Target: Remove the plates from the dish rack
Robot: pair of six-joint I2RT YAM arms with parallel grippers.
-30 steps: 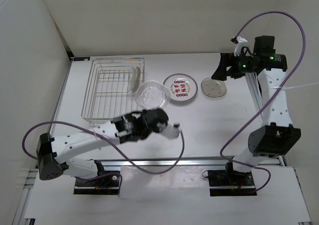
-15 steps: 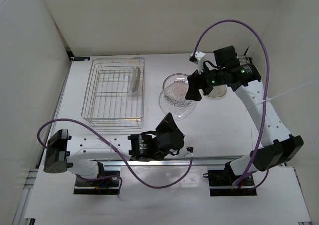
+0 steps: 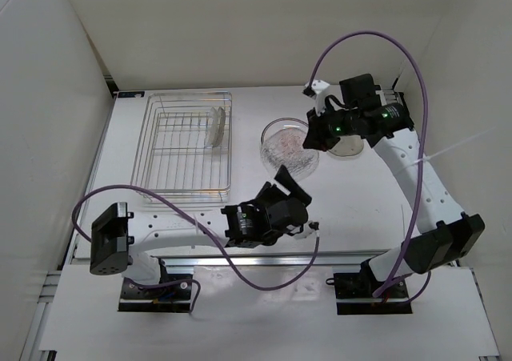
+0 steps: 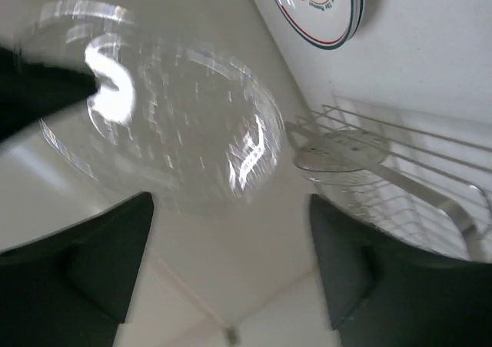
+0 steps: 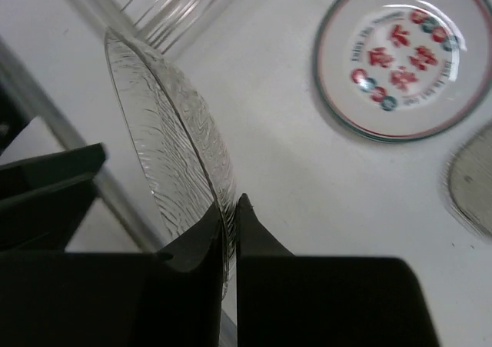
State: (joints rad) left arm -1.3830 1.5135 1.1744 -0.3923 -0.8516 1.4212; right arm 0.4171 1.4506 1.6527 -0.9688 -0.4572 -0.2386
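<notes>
A clear glass plate (image 3: 290, 150) hangs tilted above the table, and my right gripper (image 3: 314, 139) is shut on its rim. The right wrist view shows the glass plate (image 5: 173, 135) edge-on, pinched between the two fingertips (image 5: 231, 222). My left gripper (image 3: 286, 183) stands open just below the plate and apart from it; in its own view the left gripper (image 4: 231, 262) holds nothing, with the glass plate (image 4: 161, 116) ahead. The dish rack (image 3: 184, 145) holds one upright plate (image 3: 214, 126). A green-rimmed plate (image 5: 403, 58) and a greyish speckled plate (image 5: 473, 181) lie on the table.
The green-rimmed plate (image 4: 319, 8) lies flat right of the rack, partly behind the held glass plate in the top view. The speckled plate (image 3: 350, 146) is half hidden under my right arm. Purple cables loop above both arms.
My right gripper has shut on the glass plate's rim and my left gripper has opened and let it go. The plate has shifted slightly toward the back.
</notes>
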